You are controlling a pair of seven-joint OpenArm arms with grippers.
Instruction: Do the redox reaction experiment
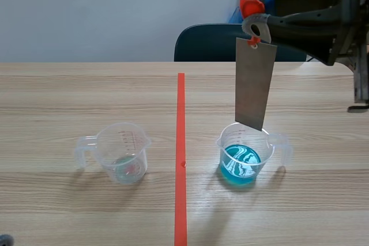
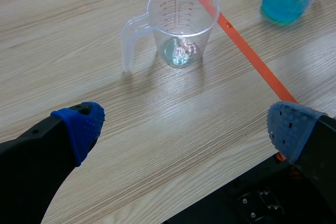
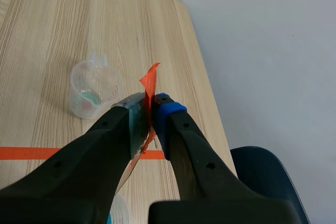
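Left gripper (image 2: 184, 129): fingers spread wide, nothing between the blue pads; it hovers low over the table (image 1: 69, 90), short of the clear measuring cup.
Clear measuring cup (image 1: 122, 154): upright, left of the tape line, handle pointing left. It holds only a little pale greenish liquid at the bottom.
Writing: red graduations (image 2: 176, 11) run up the clear cup's wall (the figures are too small to read).
Tape line (image 1: 180, 159): orange-red, running away from the robot between the two cups.
Cup of blue liquid (image 1: 242, 154): upright, right of the line, handle pointing right, about a third full.
Metal strip (image 1: 255, 82): grey, hanging almost upright, its lower edge at the mouth of the blue cup and above the liquid.
Right gripper (image 3: 151, 108): raised above the blue cup, fingers pinched on the orange-red ribbon tied to the strip's top end.
Chair (image 1: 213, 41): dark, behind the table's far edge.
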